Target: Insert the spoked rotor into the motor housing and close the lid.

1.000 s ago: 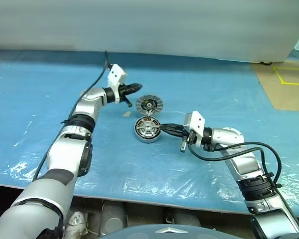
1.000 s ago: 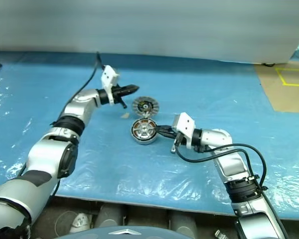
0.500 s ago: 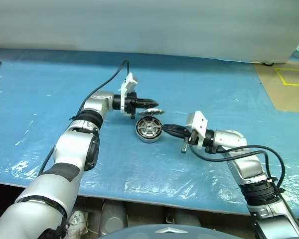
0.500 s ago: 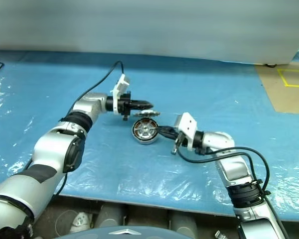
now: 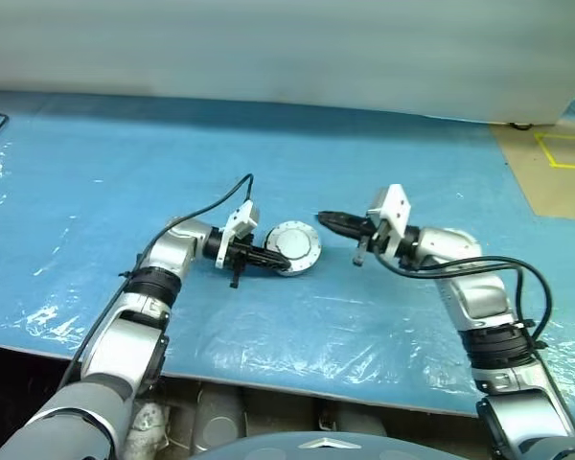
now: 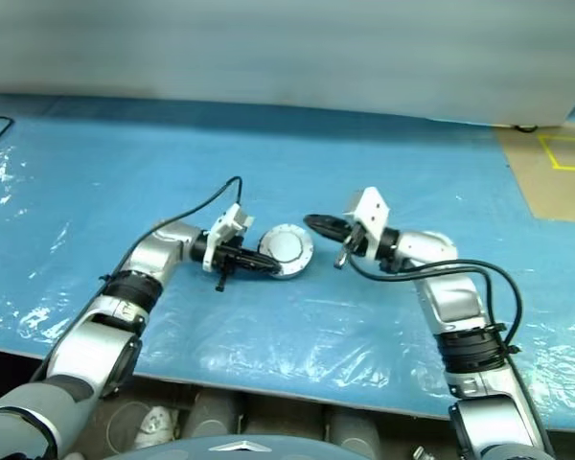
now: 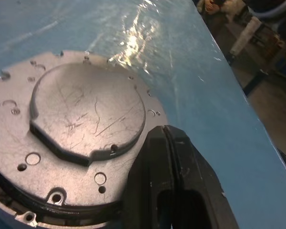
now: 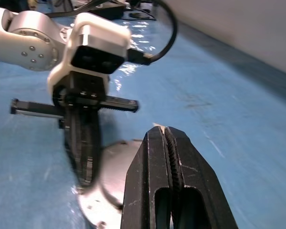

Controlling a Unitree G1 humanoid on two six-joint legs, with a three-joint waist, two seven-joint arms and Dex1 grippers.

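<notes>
1. The lid (image 5: 294, 247) lies flat, smooth silver face up, on the blue counter (image 5: 96, 172), about midway between the two arms. Judging by its place, it covers the motor housing; neither the copper windings nor the spoked rotor can be seen, so whether the rotor sits inside cannot be confirmed.

2. The left gripper (image 5: 271, 258) lies low and nearly level, its fingers (image 7: 168, 164) pressed together on nothing, their tips at the near-left edge of the lid. The left wrist view puts the tips over the lid's rim.

3. The right gripper (image 5: 327, 219) hovers just beside the lid on the other side, clear of it, fingers (image 8: 169, 171) likewise together and empty.

4. The step in hand looks like seating the lid. A good press would come straight down on the flat centre, since a push at the rim could tip the disc or slide it over the slippery plastic sheet.

5. The right fingers could brace the far edge while the left ones press, so the lid does not skate away.

6. A dark seam along the lid's lower edge in the left wrist view suggests it may not be fully down; an even gap all round is worth checking.
</notes>
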